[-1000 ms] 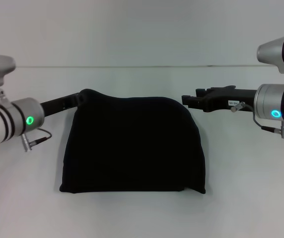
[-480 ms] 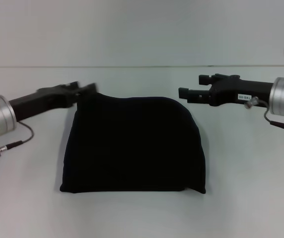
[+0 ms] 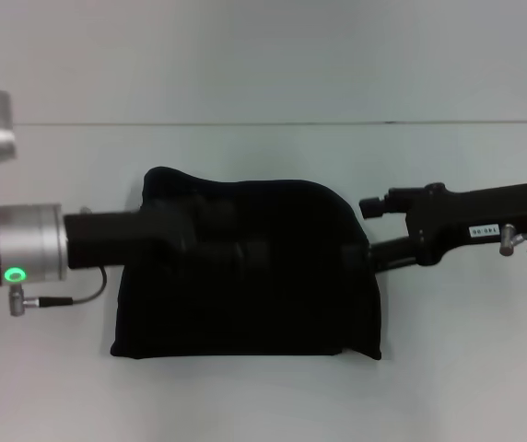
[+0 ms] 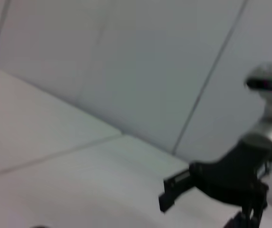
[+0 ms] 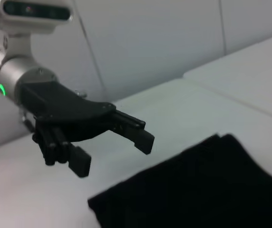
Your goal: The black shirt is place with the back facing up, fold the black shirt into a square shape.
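Fabric first — the plain black soft short-sleeved shirt (image 3: 245,276) lies folded compactly on the white tabletop (image 3: 466,387). Left end effector (image 5: 112,142) hovers above it with fingers spread; right end effector (image 3: 367,244) sits at its right edge — open too.

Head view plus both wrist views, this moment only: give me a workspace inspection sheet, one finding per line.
Surface: white table, bare around the cloth.
Job's things: black shirt folded into a compact, roughly square bundle, far edge rounded.
Clutter: nothing seen.
Grippers: left gripper open, hovering over the shirt's far half; right gripper open at the shirt's right edge, lower finger at the fabric.
Cables: short lead looping under the left wrist; one at the right wrist.
Surroundings: plain white wall.
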